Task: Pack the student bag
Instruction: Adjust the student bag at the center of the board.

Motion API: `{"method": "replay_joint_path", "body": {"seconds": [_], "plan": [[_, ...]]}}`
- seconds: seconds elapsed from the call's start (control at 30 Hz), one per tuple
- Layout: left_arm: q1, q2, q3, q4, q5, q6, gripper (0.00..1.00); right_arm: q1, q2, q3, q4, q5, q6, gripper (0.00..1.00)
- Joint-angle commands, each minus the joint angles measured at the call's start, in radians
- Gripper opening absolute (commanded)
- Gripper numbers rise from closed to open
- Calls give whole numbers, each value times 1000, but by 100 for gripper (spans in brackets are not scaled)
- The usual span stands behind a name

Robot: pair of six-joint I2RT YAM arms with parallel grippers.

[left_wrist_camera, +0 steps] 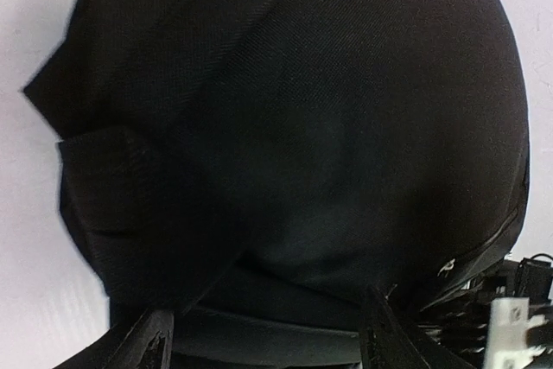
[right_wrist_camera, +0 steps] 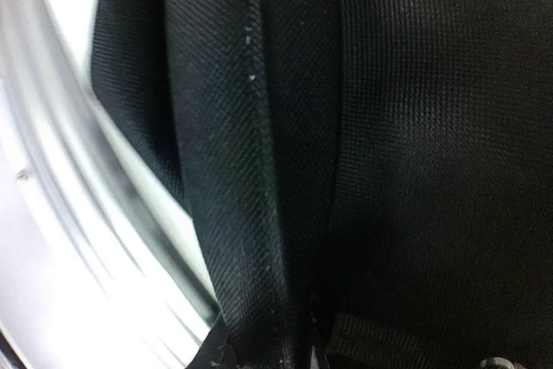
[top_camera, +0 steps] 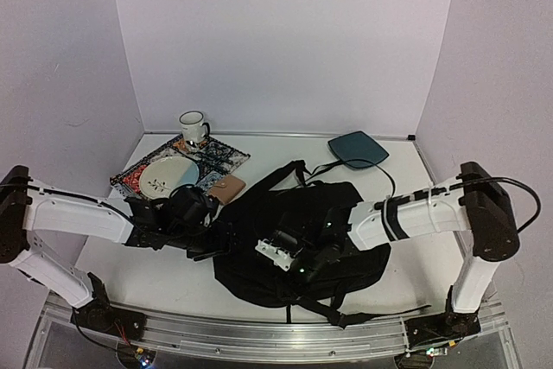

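Observation:
The student bag [top_camera: 259, 213], a large floppy black backpack, lies slumped in the middle of the table, its straps trailing toward the back and the front edge. My left gripper [top_camera: 214, 231] is at the bag's left edge. In the left wrist view its fingers [left_wrist_camera: 151, 343] stand wide apart, open, with a band of the bag's fabric [left_wrist_camera: 285, 170] lying between and ahead of them. My right gripper [top_camera: 295, 267] rests on top of the bag near its middle. In the right wrist view the right gripper [right_wrist_camera: 268, 352] is shut on a raised fold of the bag's black cloth [right_wrist_camera: 225, 170].
A white mug [top_camera: 193, 127], a plate [top_camera: 164, 174] on a patterned mat [top_camera: 220, 155] and a brown wallet [top_camera: 227, 188] sit at the back left. A dark-teal pad [top_camera: 358, 149] with a black cable lies at the back right. The metal rail [right_wrist_camera: 78, 213] runs along the front edge.

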Motion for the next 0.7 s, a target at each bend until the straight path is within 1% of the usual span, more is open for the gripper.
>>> {"method": "replay_joint_path", "body": {"seconds": [0.0, 0.07, 0.17, 0.27, 0.3, 0.47, 0.57, 0.67], "plan": [[22, 103, 43, 104, 38, 8, 74, -2, 80, 81, -24, 196, 30, 23], [76, 142, 84, 107, 31, 65, 74, -7, 100, 120, -16, 270, 41, 23], [161, 188, 157, 112, 17, 161, 72, -14, 120, 164, 17, 340, 59, 22], [216, 242, 255, 102, -13, 264, 72, -19, 143, 208, 51, 403, 78, 22], [230, 262, 286, 99, -21, 292, 72, -21, 153, 226, 54, 417, 82, 24], [272, 334, 415, 97, -30, 390, 72, -28, 195, 322, 65, 428, 89, 39], [295, 311, 444, 97, -78, 431, 72, -29, 186, 366, 68, 413, 76, 47], [300, 244, 442, 96, -83, 449, 73, -29, 122, 365, 68, 424, 62, 58]]}}
